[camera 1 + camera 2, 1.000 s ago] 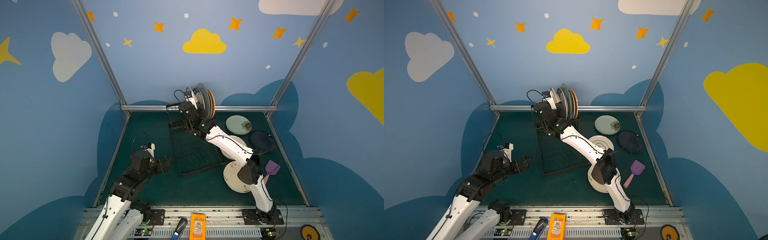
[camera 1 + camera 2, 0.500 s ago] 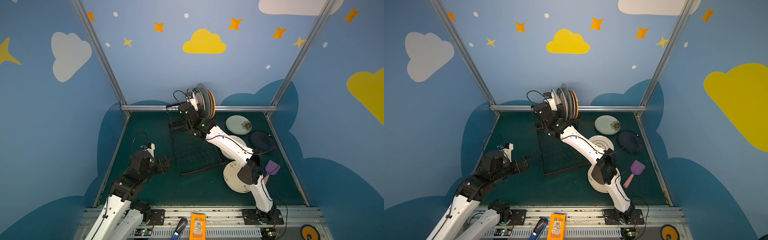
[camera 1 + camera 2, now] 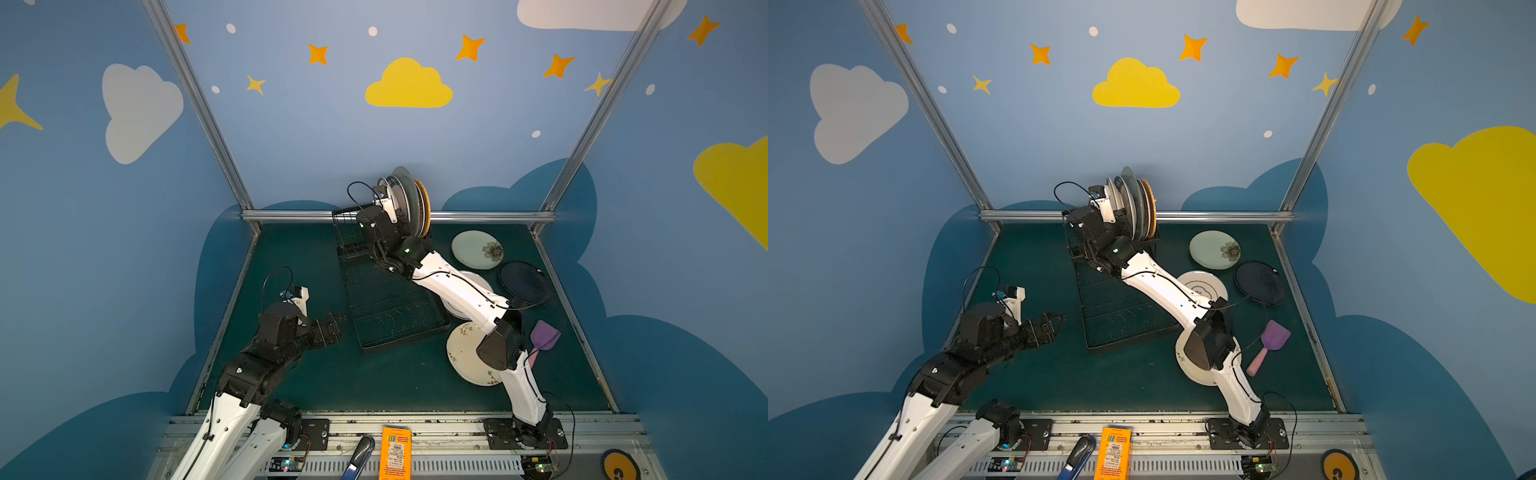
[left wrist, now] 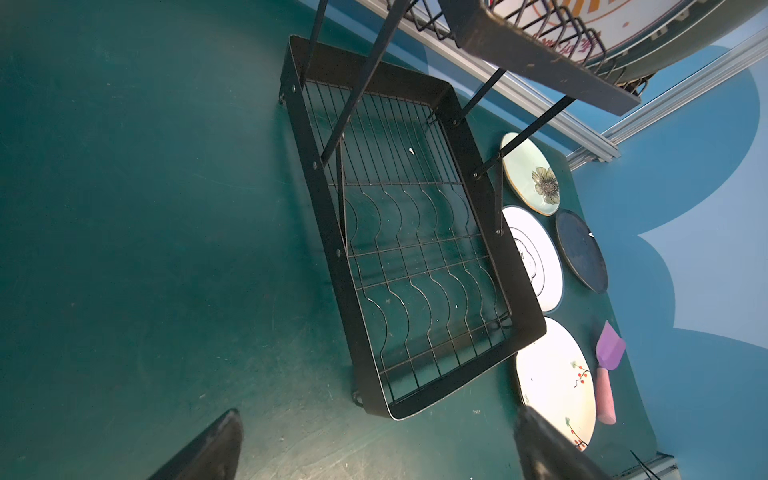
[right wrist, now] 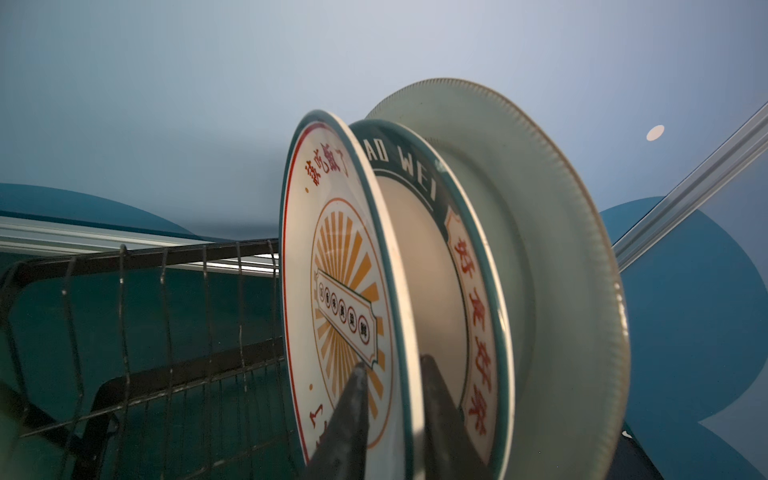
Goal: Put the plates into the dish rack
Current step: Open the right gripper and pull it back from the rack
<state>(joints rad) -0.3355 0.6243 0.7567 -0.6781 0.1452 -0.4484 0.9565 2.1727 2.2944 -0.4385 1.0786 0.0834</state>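
Right gripper (image 5: 394,362) is at the far end of the dish rack (image 3: 390,311). Jaws slightly apart, straddling the rim of the sunburst plate (image 5: 332,270); can't tell if they touch it. Plate stands upright in the raised basket, leftmost in the row, lettered plate (image 5: 469,291) just right of it. Left gripper (image 4: 378,413) spread wide, empty, over the mat (image 3: 291,249) near-left of the rack. Four loose plates (image 3: 476,249) lie flat right of the rack.

Blue cloud-painted walls (image 3: 311,137), dark green floor (image 3: 299,249)
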